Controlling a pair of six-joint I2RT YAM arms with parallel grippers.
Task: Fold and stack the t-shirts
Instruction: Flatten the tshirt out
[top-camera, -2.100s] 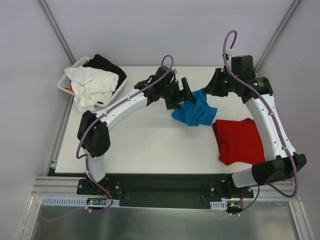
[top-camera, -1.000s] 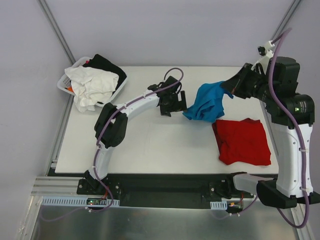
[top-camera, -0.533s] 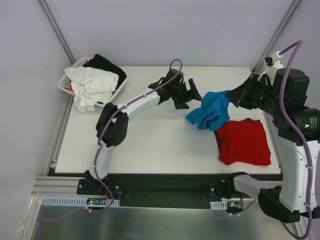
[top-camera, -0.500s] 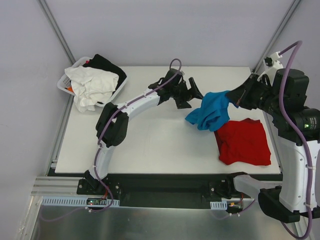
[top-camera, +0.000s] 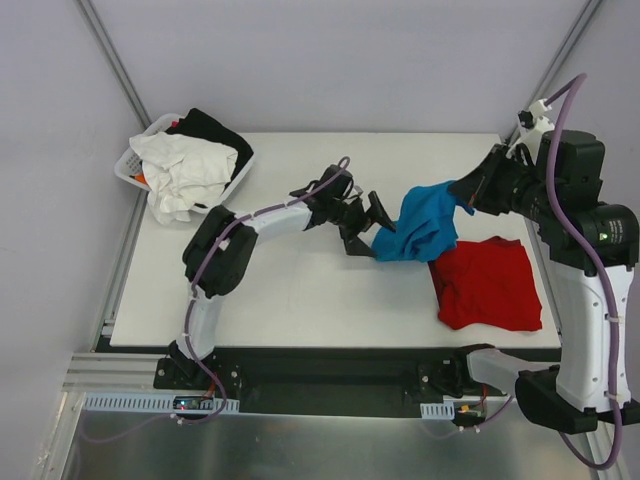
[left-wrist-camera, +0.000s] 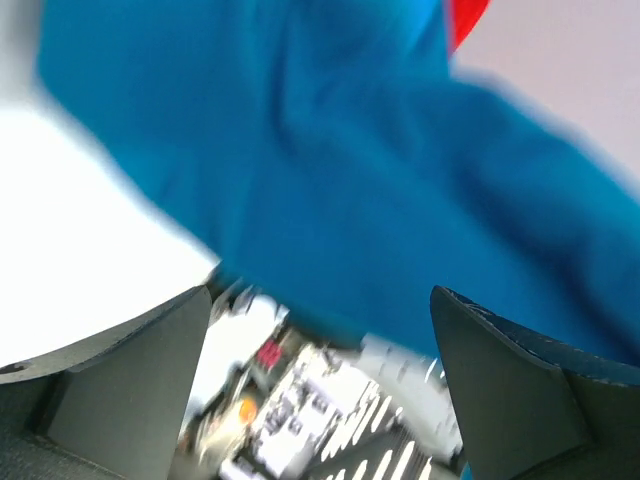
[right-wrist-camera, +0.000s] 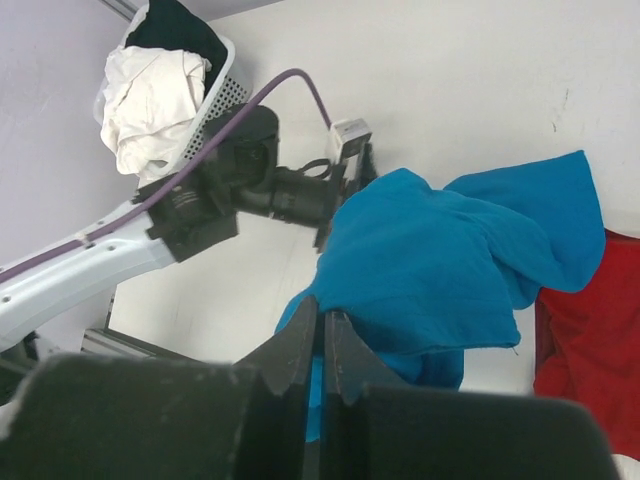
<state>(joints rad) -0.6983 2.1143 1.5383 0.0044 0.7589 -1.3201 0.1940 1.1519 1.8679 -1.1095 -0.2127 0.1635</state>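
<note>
The turquoise-blue t-shirt (top-camera: 420, 225) hangs bunched above the table, pinched at its upper right by my right gripper (top-camera: 466, 190), which is shut on it (right-wrist-camera: 322, 325). My left gripper (top-camera: 371, 226) stands open at the shirt's lower left edge. In the left wrist view the blue cloth (left-wrist-camera: 330, 150) fills the frame just beyond the spread fingers (left-wrist-camera: 130, 365), and nothing lies between them. The red t-shirt (top-camera: 486, 283) lies roughly folded on the table's right side, under and beside the hanging blue one (right-wrist-camera: 440, 260).
A white basket (top-camera: 133, 165) at the table's back left corner holds a white garment (top-camera: 185, 170) and a black one (top-camera: 215, 130). The white table (top-camera: 300, 290) ends near the arm bases. Metal frame posts rise at both back corners.
The right gripper has lifted the blue t-shirt off the table and holds it up. The left gripper has swung down and nearer, to the shirt's lower left edge.
</note>
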